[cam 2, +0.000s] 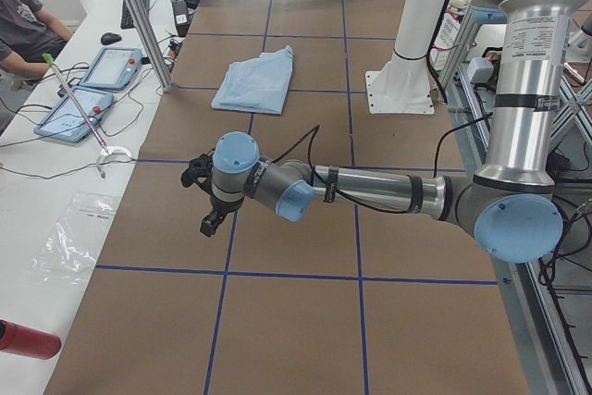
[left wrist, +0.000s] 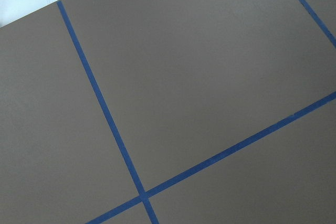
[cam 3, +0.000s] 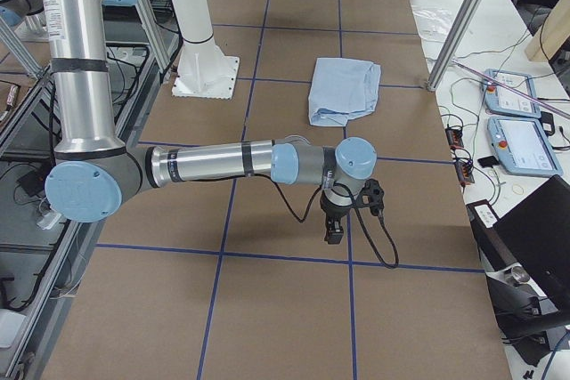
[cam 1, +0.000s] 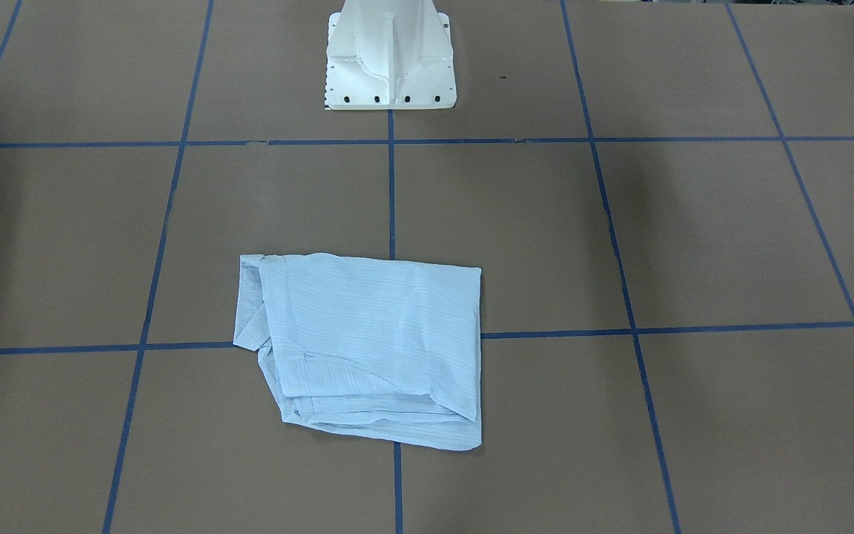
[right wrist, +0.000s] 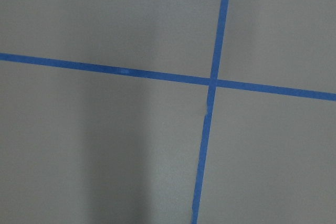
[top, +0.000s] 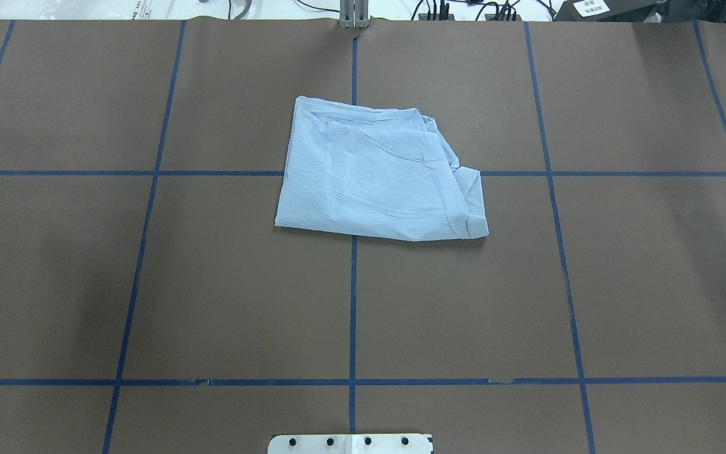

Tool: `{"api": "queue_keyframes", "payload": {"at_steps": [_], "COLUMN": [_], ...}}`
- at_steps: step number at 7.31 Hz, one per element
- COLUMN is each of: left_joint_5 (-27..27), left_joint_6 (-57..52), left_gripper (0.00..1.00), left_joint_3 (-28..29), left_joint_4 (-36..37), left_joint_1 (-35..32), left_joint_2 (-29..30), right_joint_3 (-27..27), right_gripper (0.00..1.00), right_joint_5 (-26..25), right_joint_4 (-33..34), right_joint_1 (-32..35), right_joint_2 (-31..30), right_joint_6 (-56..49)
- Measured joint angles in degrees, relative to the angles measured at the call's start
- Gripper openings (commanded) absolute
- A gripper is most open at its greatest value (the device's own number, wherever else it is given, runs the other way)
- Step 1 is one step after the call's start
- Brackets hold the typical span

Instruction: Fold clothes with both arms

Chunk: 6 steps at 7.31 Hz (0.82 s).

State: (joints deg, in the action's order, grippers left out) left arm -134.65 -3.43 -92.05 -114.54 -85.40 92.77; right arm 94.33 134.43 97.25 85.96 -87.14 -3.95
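The clothes, one pale blue striped shirt (cam 1: 368, 341), lie folded into a rough rectangle on the brown table, flat and untouched; the shirt (top: 375, 176) sits just beyond the table's middle. Both arms hang far from it, over the two ends of the table. In the exterior left view the near left arm (cam 2: 370, 191) reaches out low, its black left gripper (cam 2: 209, 219) pointing down, well short of the shirt (cam 2: 254, 82). The exterior right view has the right gripper (cam 3: 334, 230) hanging likewise, away from the shirt (cam 3: 343, 88). For either gripper I cannot tell open from shut. Both wrist views hold only table, save for a strip of the white side bench in the left one.
The white pedestal base (cam 1: 390, 67) stands at the robot's side of the table. Blue tape lines (top: 353, 302) grid the brown surface. A side bench holds tablets (cam 2: 92, 90) and cables, a person sits beside it, and a red cylinder (cam 2: 28, 339) lies near its end.
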Motion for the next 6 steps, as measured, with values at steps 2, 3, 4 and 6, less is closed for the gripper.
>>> {"api": "queue_keyframes", "payload": {"at_steps": [2, 3, 4, 6], "left_joint_5": [0.0, 0.0, 0.0, 0.0], "left_joint_6": [0.0, 0.0, -0.1, -0.1], "left_gripper": [0.99, 0.99, 0.99, 0.99], "left_joint_3": [0.0, -0.1, -0.2, -0.2], "left_joint_4": [0.0, 0.0, 0.0, -0.1], "left_joint_1": [0.0, 0.0, 0.0, -0.1], "left_joint_2": [0.0, 0.0, 0.0, -0.2], "right_joint_3": [0.0, 0.0, 0.0, 0.0], "right_gripper": [1.0, 1.0, 1.0, 1.0], "right_joint_5": [0.0, 0.0, 0.1, 0.1], "right_joint_4": [-2.0, -2.2, -2.3, -2.3], "right_joint_1": [0.0, 0.0, 0.0, 0.0], "right_joint_2": [-0.5, -0.5, -0.6, -0.5], "right_joint_6": [0.1, 0.2, 0.2, 0.2]}}
